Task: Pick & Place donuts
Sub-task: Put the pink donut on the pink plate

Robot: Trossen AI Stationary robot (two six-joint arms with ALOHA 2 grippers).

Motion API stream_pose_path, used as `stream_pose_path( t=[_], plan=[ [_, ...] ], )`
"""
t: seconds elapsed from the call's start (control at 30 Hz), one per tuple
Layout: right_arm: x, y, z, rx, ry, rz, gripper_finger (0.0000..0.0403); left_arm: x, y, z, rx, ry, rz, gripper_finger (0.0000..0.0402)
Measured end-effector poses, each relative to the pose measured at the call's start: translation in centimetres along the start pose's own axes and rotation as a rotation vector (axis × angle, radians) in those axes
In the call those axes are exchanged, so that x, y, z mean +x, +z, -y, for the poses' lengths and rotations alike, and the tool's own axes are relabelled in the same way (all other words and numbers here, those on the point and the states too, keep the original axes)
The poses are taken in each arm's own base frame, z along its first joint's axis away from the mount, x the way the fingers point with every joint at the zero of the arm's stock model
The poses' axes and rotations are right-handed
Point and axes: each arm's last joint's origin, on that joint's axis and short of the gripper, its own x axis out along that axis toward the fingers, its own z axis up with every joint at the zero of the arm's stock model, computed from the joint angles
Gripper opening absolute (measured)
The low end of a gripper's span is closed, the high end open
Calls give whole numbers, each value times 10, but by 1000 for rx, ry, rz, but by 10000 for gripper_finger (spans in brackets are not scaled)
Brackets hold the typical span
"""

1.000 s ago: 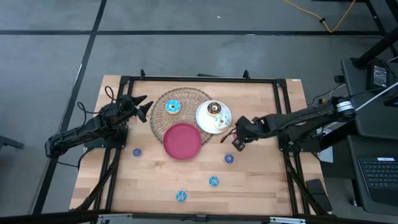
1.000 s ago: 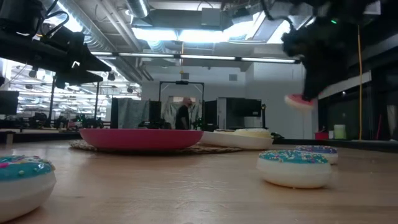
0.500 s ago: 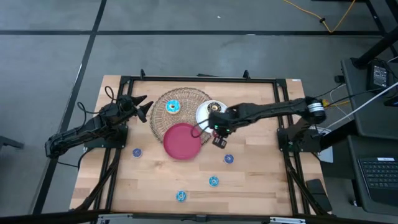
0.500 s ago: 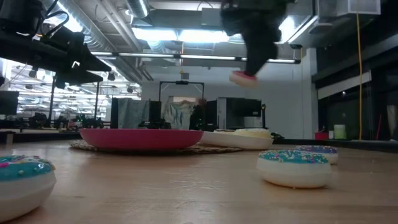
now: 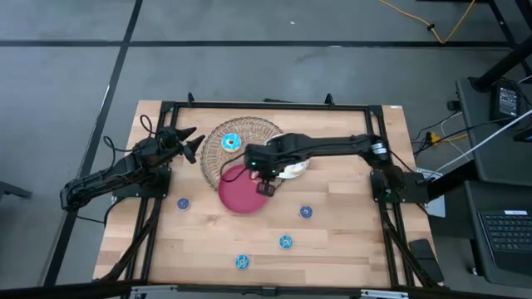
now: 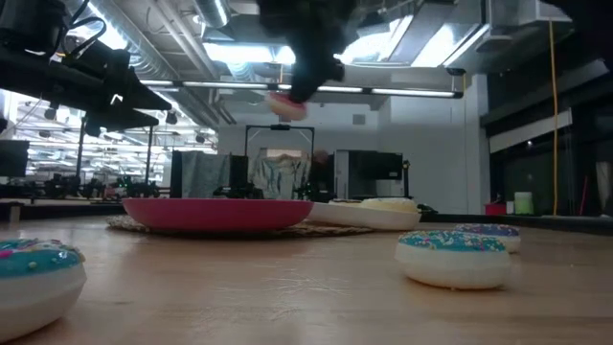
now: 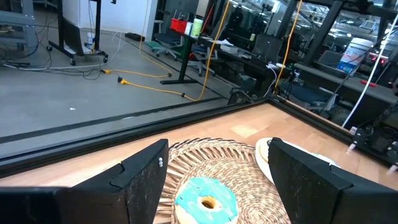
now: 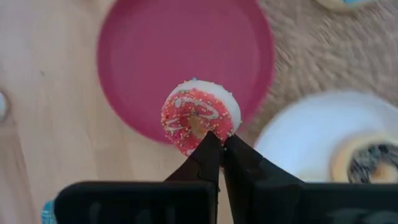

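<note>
My right gripper (image 8: 220, 142) is shut on a red sprinkled donut (image 8: 200, 114) and holds it in the air over the red plate (image 5: 239, 195). The low view shows this donut (image 6: 285, 105) under the dark gripper (image 6: 305, 57). A cyan donut (image 5: 231, 142) lies flat on the wicker mat (image 5: 214, 158). Several small donuts (image 5: 285, 242) rest flat on the bare wood. My left gripper (image 5: 193, 143) waits open at the mat's left edge, and the cyan donut (image 7: 205, 198) shows between its fingers, farther off. My right gripper pinches the red donut by its rim (image 8: 208, 132) between the two fingertips (image 8: 210, 149). The fingers come from above, pointing down. The donut is lifted clear, hangs a little tilted below the fingers, and sits over the red plate (image 8: 186, 56).
A white plate (image 8: 311, 130) with a chocolate donut (image 8: 367, 158) stands right of the red plate, partly under my right arm (image 5: 332, 148). Small donuts lie at the near side (image 6: 450, 257), (image 6: 34, 273). Black frame rails (image 5: 266, 105) border the table.
My right gripper has travelled toward the table's left, from right of the white plate, across it, to above the red plate. It has stayed shut on the red donut, which has moved with it, clear of the table. My left arm has kept still.
</note>
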Motion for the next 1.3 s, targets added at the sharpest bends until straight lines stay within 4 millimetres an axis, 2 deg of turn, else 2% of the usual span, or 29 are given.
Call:
stream_pose_path(
  t=[0.2, 0.37, 0.8, 1.3],
  plan=[
    [18, 24, -8, -56, 44, 31, 15, 0, 0, 0, 0, 0, 0, 267],
    [38, 32, -18, -98, 72, 24, 16, 0, 0, 0, 0, 0, 0, 267],
    [89, 28, -39, -187, 93, -44, 16, 0, 0, 0, 0, 0, 0, 267],
    [125, 24, -51, -229, 131, -60, 16, 0, 0, 0, 0, 0, 0, 267]
  ],
)
